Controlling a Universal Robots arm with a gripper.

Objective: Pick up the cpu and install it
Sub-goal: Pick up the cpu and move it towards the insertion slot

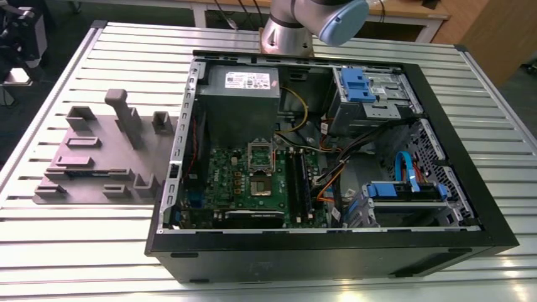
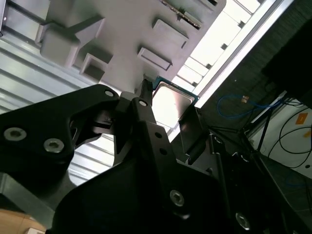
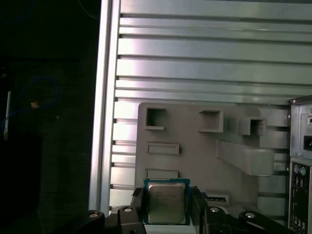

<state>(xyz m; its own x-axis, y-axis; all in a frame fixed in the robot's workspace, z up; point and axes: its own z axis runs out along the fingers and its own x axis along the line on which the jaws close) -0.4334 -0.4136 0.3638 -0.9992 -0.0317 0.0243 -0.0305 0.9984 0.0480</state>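
Gripping the cpu (image 3: 166, 204) by two opposite edges, the claw (image 3: 167, 197) hangs well clear above the grey fixture (image 3: 195, 146).

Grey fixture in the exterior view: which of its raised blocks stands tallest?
The slim post with the wider head. It rises clearly above the low blocks around it, which all stay close to the base plate.
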